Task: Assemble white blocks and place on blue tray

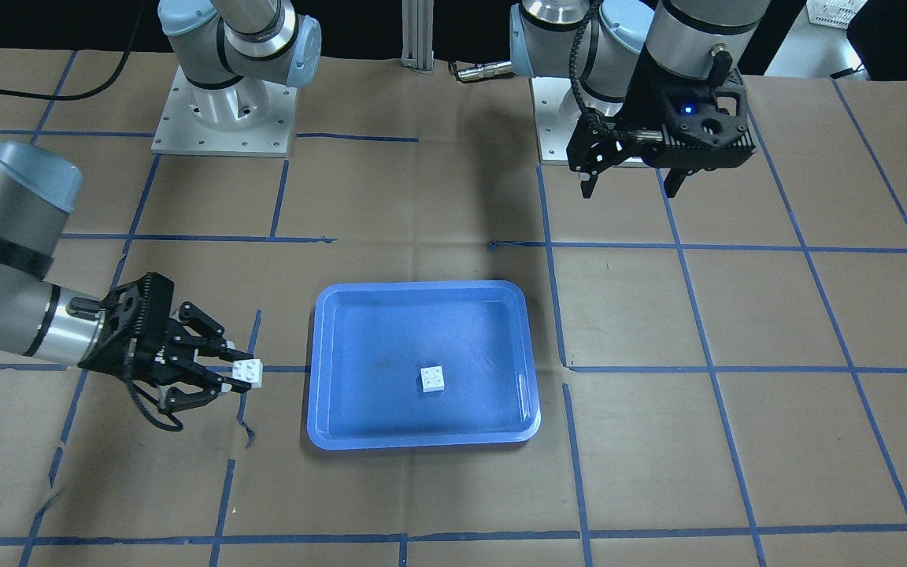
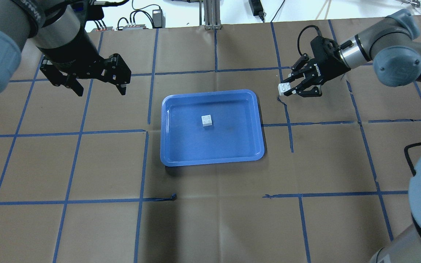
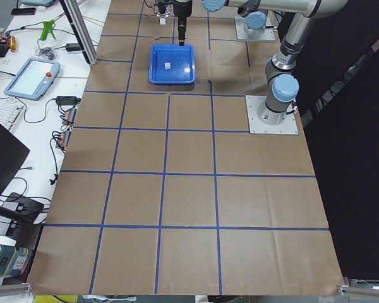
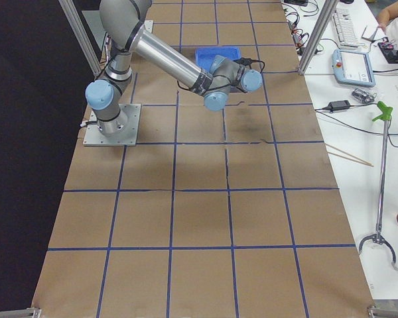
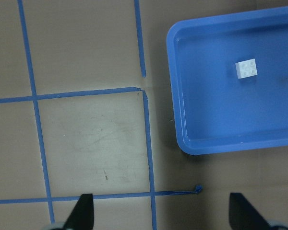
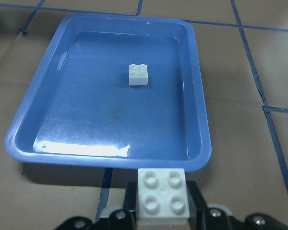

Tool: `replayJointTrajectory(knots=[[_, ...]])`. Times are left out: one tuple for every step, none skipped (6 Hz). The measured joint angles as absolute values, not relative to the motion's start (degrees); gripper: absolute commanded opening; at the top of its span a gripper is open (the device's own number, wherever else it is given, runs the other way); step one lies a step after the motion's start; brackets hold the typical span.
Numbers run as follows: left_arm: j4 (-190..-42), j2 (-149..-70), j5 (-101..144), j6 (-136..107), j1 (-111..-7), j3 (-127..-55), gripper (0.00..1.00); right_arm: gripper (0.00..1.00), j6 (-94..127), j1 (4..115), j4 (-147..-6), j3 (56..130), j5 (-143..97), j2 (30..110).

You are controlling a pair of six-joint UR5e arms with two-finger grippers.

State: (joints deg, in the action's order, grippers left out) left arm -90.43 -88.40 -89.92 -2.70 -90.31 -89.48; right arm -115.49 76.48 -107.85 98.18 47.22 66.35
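Blocks (image 2: 207,120): two.
Tray (image 2: 196,146): one, mid-frame, held one block.
Right gripper (image 2: 286,87): pinched the other block (image 2: 283,87).
Left gripper (image 2: 101,90): gaped empty.

White block (image 1: 433,379) in blue tray (image 1: 390,339); second block (image 1: 248,372) outside.

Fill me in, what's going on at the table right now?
The right end effector is shut on one white block, holding it beside the blue tray, outside its rim. The other white block sits studs-up inside the tray. The left end effector is open and empty, off to the tray's other side. The blocks are not yet joined.
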Motion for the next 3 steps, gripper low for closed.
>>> replayJointTrajectory(knots=[[-90.2,-88.1,-87.3,-2.8,-87.8,-89.6,0.99,0.34,-109.5,79.9,-114.4,100.3,47.2,66.2],[-90.1,-87.9,-86.1,-2.7,-86.1,-89.8,0.99,0.34,-102.6,83.3,-122.6,102.8,47.2,66.0],[-90.1,-87.8,-85.7,-2.7,-85.4,-89.9,0.99,0.34,-94.8,86.5,-132.2,105.8,47.2,65.7]])
